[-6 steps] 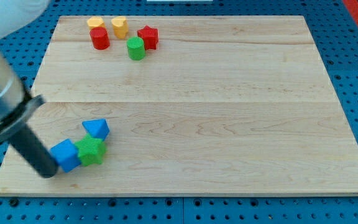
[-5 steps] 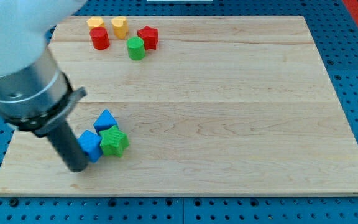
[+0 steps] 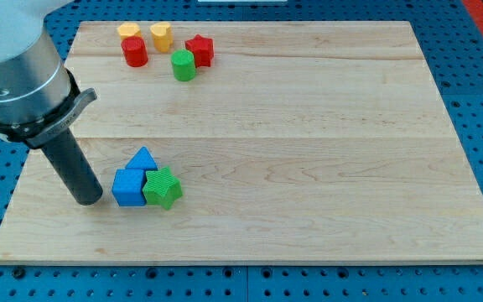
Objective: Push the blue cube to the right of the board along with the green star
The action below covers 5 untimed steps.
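Observation:
The blue cube [image 3: 128, 187] lies at the board's lower left. The green star [image 3: 163, 188] touches its right side. A blue triangular block [image 3: 143, 159] sits just above the two and touches them. My tip [image 3: 87, 200] rests on the board just left of the blue cube, with a small gap between them. The dark rod rises up and to the left from the tip to the arm's large grey body.
A cluster sits at the board's top left: a yellow block [image 3: 128, 32], a yellow block [image 3: 161, 36], a red cylinder [image 3: 135, 52], a red star [image 3: 199, 50] and a green cylinder [image 3: 183, 65]. The board's left edge [image 3: 23, 180] is close to my tip.
The blue cube, green star and blue triangle have slid to the right as a group. My tip has since drawn back slightly left of the cube.

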### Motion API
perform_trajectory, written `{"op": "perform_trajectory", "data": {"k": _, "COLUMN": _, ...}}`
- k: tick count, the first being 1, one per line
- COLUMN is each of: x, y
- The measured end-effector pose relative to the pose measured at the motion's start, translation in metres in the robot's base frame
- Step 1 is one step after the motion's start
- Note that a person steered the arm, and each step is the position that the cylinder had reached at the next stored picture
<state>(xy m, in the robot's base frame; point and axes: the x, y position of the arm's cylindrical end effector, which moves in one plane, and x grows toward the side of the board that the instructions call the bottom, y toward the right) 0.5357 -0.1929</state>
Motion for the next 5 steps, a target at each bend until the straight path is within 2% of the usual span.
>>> {"op": "perform_trajectory", "data": {"k": 2, "x": -0.009, "y": 0.103}}
{"op": "perform_trajectory", "data": {"k": 3, "x": -0.012, "y": 0.113}}
{"op": "perform_trajectory", "data": {"k": 4, "x": -0.012, "y": 0.178}}
{"op": "perform_trajectory", "data": {"k": 5, "x": -0.014, "y": 0.206}}
